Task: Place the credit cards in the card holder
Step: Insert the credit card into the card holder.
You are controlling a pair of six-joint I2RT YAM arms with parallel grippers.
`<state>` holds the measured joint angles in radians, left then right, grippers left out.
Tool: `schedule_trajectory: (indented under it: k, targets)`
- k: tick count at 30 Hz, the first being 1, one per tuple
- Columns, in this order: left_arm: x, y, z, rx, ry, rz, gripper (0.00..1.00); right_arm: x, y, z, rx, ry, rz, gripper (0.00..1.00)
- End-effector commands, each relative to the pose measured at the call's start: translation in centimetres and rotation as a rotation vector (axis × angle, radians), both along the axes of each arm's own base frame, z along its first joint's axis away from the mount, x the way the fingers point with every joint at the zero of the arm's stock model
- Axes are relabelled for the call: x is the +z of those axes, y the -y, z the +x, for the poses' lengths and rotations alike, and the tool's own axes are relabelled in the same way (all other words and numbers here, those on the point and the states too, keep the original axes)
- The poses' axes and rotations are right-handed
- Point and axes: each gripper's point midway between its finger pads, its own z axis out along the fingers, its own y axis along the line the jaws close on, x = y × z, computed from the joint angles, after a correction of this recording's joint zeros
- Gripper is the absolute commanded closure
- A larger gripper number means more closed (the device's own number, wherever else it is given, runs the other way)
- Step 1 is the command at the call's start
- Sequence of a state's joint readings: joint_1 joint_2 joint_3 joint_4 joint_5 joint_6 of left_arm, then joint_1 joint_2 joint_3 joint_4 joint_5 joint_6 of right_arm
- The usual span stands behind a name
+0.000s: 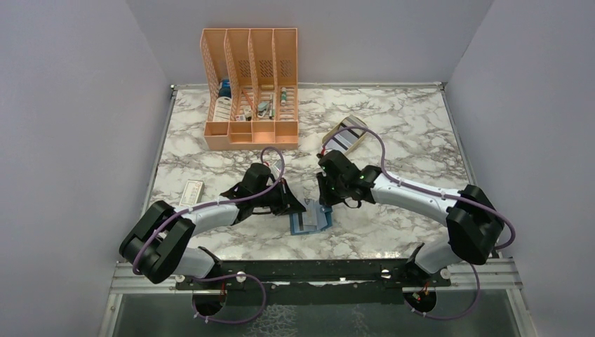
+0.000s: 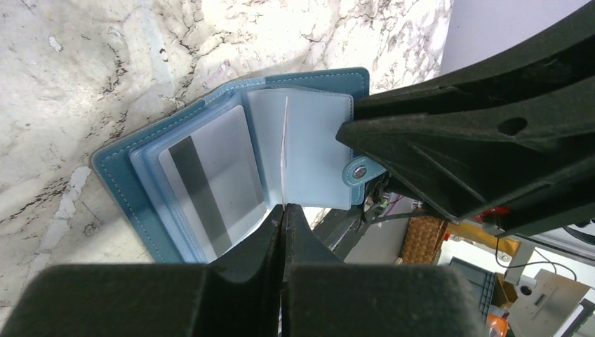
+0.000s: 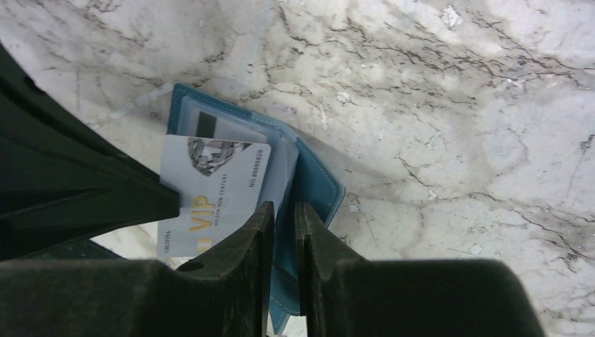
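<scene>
The teal card holder point(image 1: 309, 222) lies open near the table's front edge, between both grippers. In the left wrist view a grey card with a dark stripe point(image 2: 210, 182) sits in one of its clear slots. My left gripper point(image 2: 284, 208) is shut on a grey VIP credit card point(image 3: 214, 189), which that view shows edge-on, its far end over the card holder point(image 3: 319, 189). My right gripper point(image 3: 283, 207) is closed to a narrow gap on the holder's right-hand cover. More credit cards point(image 1: 344, 137), striped and tan, lie at the back.
An orange slotted file rack point(image 1: 250, 88) holding small items stands at the back left. A small white-and-red box point(image 1: 191, 191) lies left of my left arm. The table's front edge runs just below the card holder.
</scene>
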<state>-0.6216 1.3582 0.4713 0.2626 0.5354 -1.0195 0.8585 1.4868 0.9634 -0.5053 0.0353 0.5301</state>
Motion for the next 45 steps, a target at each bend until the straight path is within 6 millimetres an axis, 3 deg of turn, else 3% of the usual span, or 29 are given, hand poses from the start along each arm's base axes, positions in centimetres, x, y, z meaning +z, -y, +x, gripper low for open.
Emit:
schedule_trajectory:
  k: [1,15,36,45]
  targets:
    - [0.7,0.2,0.2,-0.009,0.024,-0.031,1.00,-0.6,1.1,0.9,-0.052,0.040,-0.069,0.83]
    - [-0.9,0.3,0.2,-0.034,0.004,0.011,1.00,-3.6,3.6,0.6,-0.099,0.039,-0.174,0.88]
    - [-1.0,1.8,-0.1,-0.151,-0.017,-0.038,1.00,-4.8,4.1,0.4,-0.106,0.065,-0.155,0.89]
    - [-2.5,2.0,-0.2,-0.181,-0.045,-0.012,1.00,-5.2,4.4,0.3,-0.106,0.072,-0.159,0.91]
